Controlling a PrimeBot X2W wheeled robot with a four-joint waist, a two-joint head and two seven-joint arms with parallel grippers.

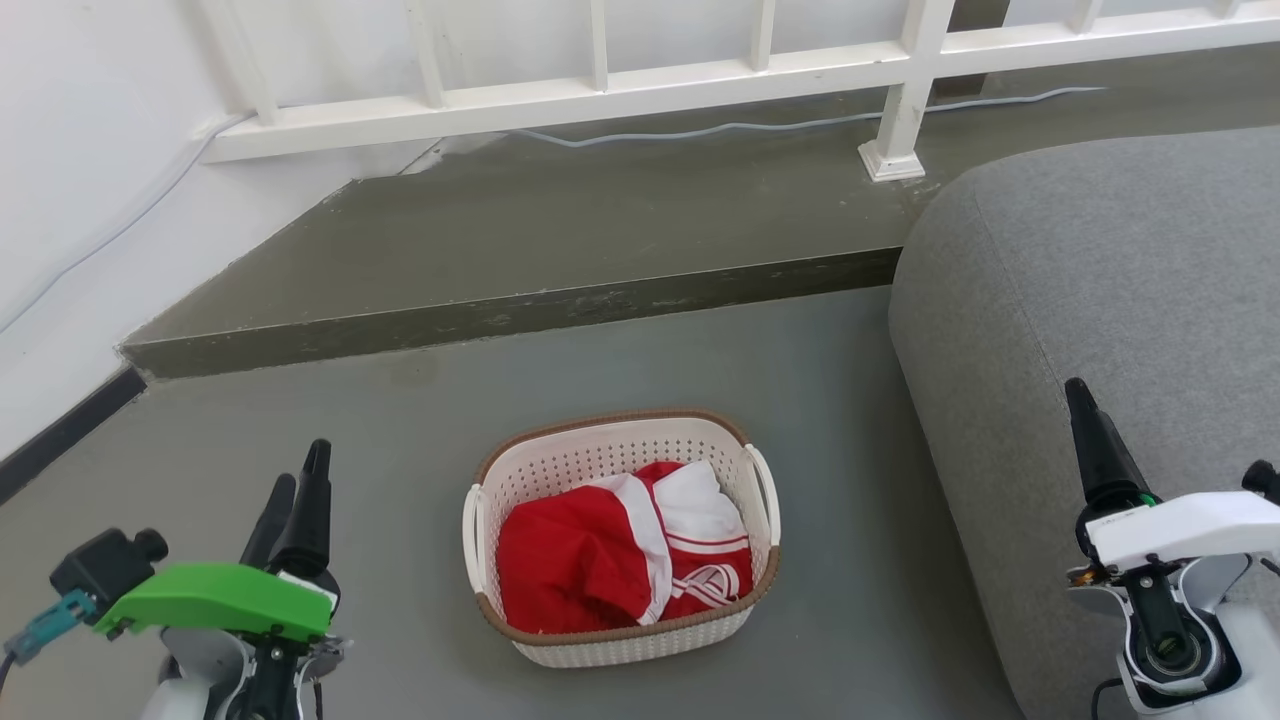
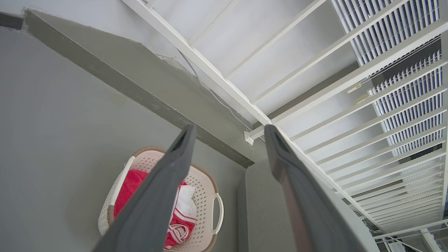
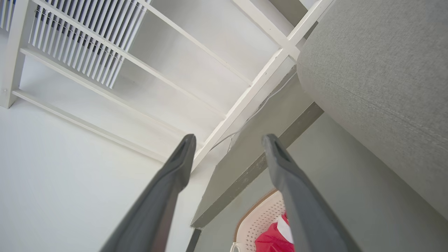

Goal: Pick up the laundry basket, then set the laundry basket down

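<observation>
**Left gripper** (image 2: 229,131): its fingers (image 2: 164,189) are being held wide apart and nothing is being gripped. It is being kept well up on the left over bare floor (image 1: 400,440), well apart from the basket (image 1: 620,650).

**Right gripper** (image 3: 227,140): its fingers (image 3: 297,196) are being held about as wide, with nothing between them. It is being kept on the right, in front of the sofa (image 1: 1100,300), also well apart from the basket.

**Basket:** it is being left upright on the floor between the two grippers, near the sofa and on the near side of the step (image 1: 500,320). A red-and-white garment (image 1: 570,560) is being held inside it. The left handle (image 1: 470,540) and right handle (image 1: 765,495) are not being touched.

**Step in hand:** this is being judged as the approach before pick-up, since no contact is being made and the basket has not yet been lifted.

**Next move, as judged:**
- Both grippers are being called inward and down, one to each handle.
- The fingers are being required to close on the loops or under the rim.
- An even lift on both sides is being called for, so that the basket is not tipped.
- Care is being called for on the right, where the sofa is close to the right handle.
</observation>
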